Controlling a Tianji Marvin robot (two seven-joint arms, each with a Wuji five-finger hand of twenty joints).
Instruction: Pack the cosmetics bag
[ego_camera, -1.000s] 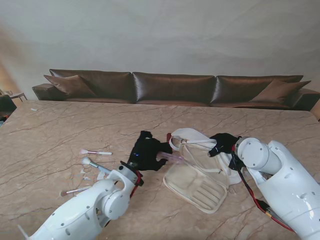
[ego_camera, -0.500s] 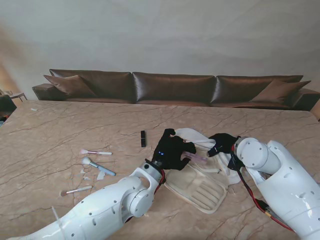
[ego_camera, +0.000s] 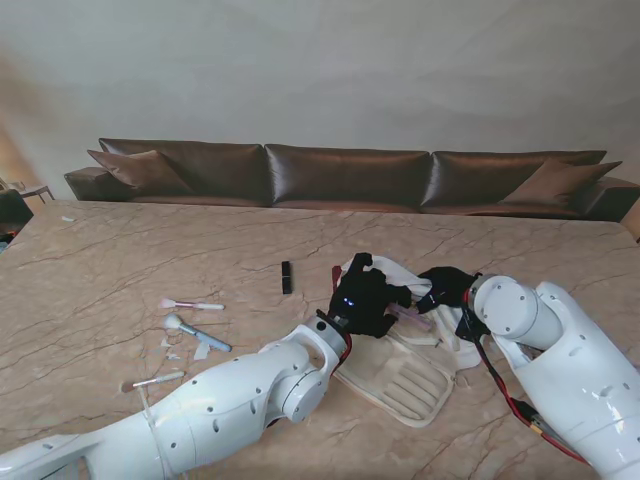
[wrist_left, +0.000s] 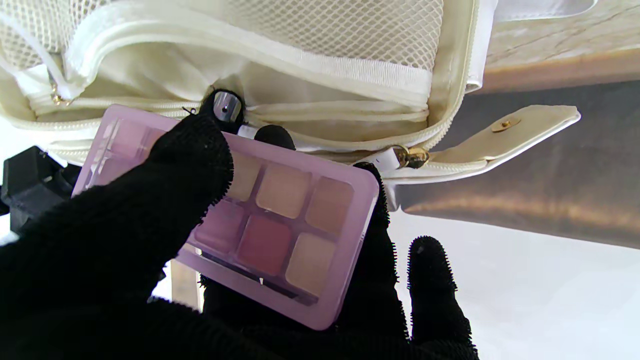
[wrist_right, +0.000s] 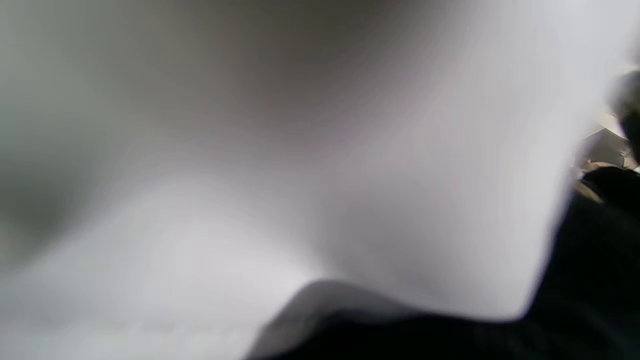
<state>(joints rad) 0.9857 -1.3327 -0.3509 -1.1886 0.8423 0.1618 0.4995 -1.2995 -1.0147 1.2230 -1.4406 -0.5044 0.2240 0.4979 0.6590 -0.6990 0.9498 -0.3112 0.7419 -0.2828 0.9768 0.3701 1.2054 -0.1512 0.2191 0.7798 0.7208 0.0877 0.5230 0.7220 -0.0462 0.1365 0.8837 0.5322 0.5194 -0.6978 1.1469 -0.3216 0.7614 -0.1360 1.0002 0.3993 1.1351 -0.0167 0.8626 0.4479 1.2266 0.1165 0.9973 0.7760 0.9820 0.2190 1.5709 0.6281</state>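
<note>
The left hand (wrist_left: 210, 240) grasps the palette (wrist_left: 235, 210) at the bag (ego_camera: 400, 350) mouth. The right hand (ego_camera: 447, 287) grips the bag edge. Insert the palette edge-first, level, under the mesh pocket (wrist_left: 320, 35).

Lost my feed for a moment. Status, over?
Left hand shut on purple palette, at the open cosmetics bag. Right hand on bag's far flap, grip unclear. Mesh pocket ahead, nothing blocking.

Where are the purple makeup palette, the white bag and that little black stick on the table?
purple palette (wrist_left: 280, 210): left wrist view, on its colour pans.
white bag (ego_camera: 400, 378): stand view, on the open flap.
black stick (ego_camera: 286, 277): stand view, mid-length.
</note>
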